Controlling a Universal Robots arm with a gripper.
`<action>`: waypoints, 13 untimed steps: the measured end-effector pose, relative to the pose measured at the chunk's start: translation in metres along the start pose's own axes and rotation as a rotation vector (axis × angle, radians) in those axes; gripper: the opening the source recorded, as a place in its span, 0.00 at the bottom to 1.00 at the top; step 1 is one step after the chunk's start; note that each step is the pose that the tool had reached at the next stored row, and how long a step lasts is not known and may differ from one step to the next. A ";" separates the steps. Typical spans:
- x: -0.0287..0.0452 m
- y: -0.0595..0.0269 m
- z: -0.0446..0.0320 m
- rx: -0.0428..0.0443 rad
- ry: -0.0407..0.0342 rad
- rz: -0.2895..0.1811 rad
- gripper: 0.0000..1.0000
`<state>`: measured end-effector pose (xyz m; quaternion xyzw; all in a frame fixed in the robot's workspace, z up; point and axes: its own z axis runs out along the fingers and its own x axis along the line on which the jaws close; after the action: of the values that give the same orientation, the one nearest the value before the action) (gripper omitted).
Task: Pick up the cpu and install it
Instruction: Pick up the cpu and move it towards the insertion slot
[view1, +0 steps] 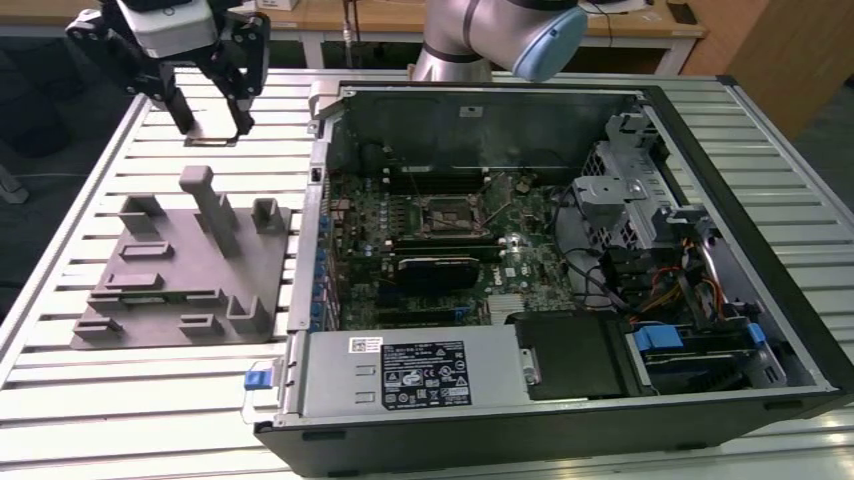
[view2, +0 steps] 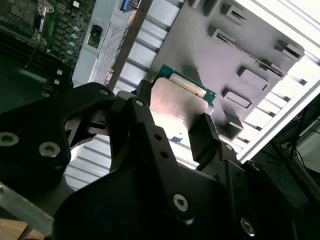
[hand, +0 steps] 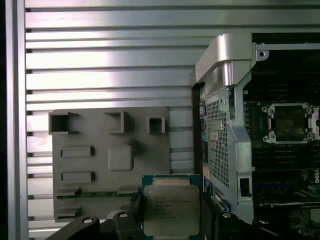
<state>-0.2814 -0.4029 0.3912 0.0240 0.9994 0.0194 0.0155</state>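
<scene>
The open computer case (view1: 561, 250) lies on its side on the slatted metal desk (view1: 134, 400). Inside it are one green circuit board (view1: 441, 250), a metal-framed square socket (view1: 445, 212) with nothing seated in it, a labelled grey power box (view1: 400, 370) along the near edge, and a bundle of coloured cables towards the exterior view's right. The first wrist view shows the same socket (hand: 290, 122) open.

Beside the case, to the exterior view's left, lies one grey fixture plate (view1: 187, 270). In the first wrist view three open-sided pockets stand in a row along one edge of it (hand: 110, 160), all empty.

There is one cpu (hand: 170, 207). The tool (view1: 210, 135) grips it by two opposite edges, fingers (hand: 207, 215) closed against its sides. It hangs above the desk's far corner, beyond the plate and clear of the case. The cpu's silvery top faces the first wrist camera, and the second wrist view (view2: 182, 107) shows its greenish rim.
</scene>
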 end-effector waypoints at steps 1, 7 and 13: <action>-0.0028 0.0001 0.0001 0.0000 0.0000 0.000 0.54; -0.0197 0.0009 0.0006 0.0000 0.0000 0.000 0.54; -0.0357 0.0017 0.0011 0.0001 0.0001 0.000 0.54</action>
<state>-0.2456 -0.4029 0.3913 0.0239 0.9994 0.0193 0.0154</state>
